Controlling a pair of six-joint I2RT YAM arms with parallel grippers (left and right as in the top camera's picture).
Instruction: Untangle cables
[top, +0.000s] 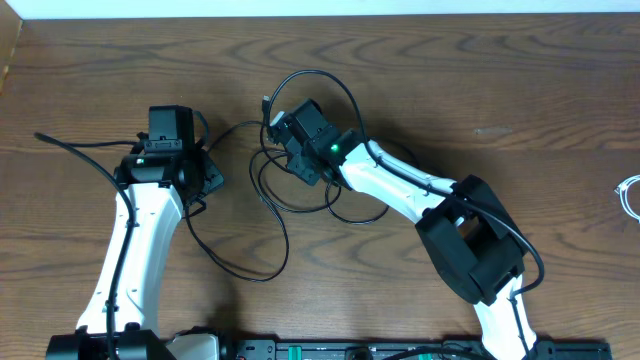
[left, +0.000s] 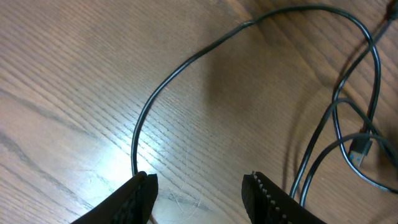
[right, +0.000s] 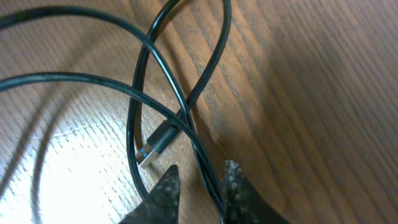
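Your right tool (right: 203, 167) sits low over the tangle in the middle of the surface (top: 480, 70), its fingers set narrow. Two strands of the black cable (right: 183, 119) run between the fingertips. You cannot tell from the wrist view whether the fingers pinch them or merely straddle them. Just ahead of the fingers several strands cross one another. A black plug (right: 154, 148) with a metal tip lies flat on the wood beside that crossing.

Your left tool (left: 199, 180) stands about half open, with bare wood between its fingers and nothing held. In the wrist view, a strand of the black cable meets the tip of the finger on the left, then arcs up and away to the right toward the tangle.

From overhead, the black cable spreads between your two arms. One wide loop sags toward the arm bases, and smaller loops pile around the right tool. The white cable (top: 630, 195) lies bunched at the far right edge of the surface, well apart from the black one.
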